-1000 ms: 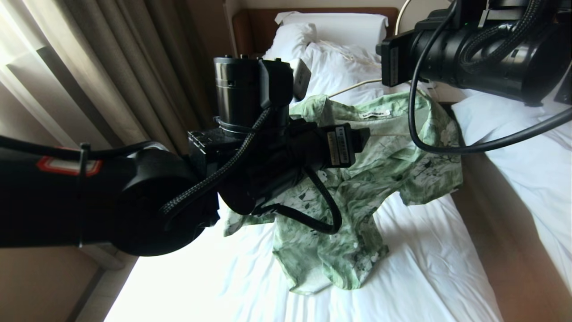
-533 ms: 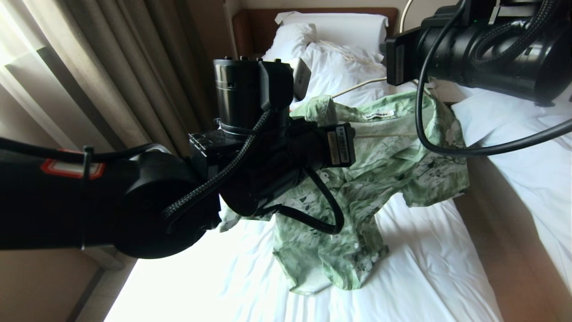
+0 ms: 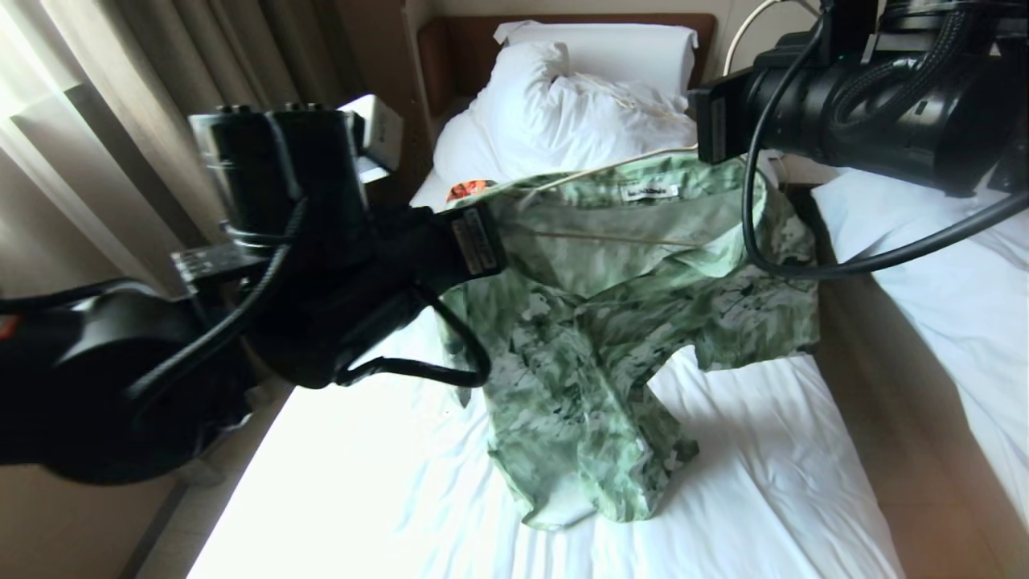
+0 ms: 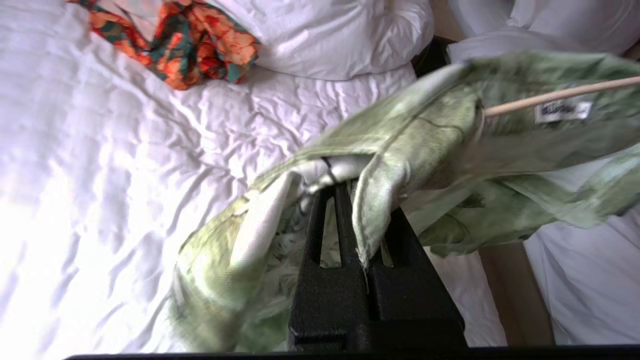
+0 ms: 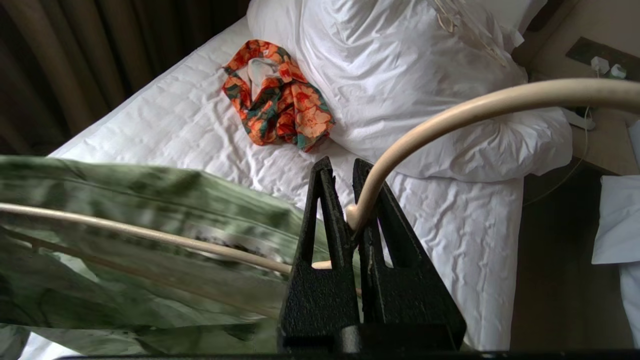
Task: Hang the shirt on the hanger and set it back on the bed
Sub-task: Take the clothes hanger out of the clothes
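Two tools clamped — left tool (image 4: 345, 195): shirt (image 3: 611, 322) | right tool (image 5: 345, 200): hanger (image 5: 450, 115)

The left arm (image 3: 321, 265) has swung toward the robot's left, away from the middle of the bed (image 3: 764, 482), and its gripper (image 4: 345, 192), open a second ago, has closed its jaws on a fold of the shirt (image 3: 611, 322) at the left shoulder. The shirt's top edge, bunched and sagging before, is now drawn out wide along the hanger (image 3: 611, 165), with the collar label flat and the left side pulled taut toward the left gripper. With the arm out of the way, more of the pillow (image 3: 563, 112) shows, and an orange garment (image 3: 470, 190) has come into sight beside it.
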Controlling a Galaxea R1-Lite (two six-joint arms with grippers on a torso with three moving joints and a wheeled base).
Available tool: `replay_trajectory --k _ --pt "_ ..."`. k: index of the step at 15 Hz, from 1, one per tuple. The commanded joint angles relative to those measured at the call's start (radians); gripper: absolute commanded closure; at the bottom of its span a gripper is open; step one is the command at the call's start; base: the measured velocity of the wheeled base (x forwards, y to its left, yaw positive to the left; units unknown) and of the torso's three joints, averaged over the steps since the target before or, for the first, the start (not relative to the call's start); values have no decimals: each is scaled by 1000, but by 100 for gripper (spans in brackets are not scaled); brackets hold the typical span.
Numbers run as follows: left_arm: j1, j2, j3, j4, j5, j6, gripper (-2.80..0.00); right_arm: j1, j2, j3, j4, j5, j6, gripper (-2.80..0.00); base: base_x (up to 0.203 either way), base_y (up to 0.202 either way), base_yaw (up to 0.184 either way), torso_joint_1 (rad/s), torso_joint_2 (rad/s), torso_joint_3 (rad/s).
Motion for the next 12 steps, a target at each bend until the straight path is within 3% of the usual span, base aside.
replay_trajectory --k 1,3,5,11,12 --pt "77 -141 100 -11 0 -2 0 -4 37 -10 -8 -3 -4 0 0 0 0 0 0 0" --pt "204 -206 165 -16 -47 -3 0 5 69 -30 -47 -4 -19 0 0 0 0 0 0 0" --pt "303 -257 204 -2 -140 -2 0 15 95 -62 -56 -5 -40 0 0 0 0 0 0 0" --pt "321 -194 208 14 -198 -5 0 53 119 -78 -57 -23 -61 0 0 0 0 0 0 0" --pt "321 -184 208 10 -199 -7 -280 55 122 -78 -57 -23 -62 0 0 0 0 0 0 0"
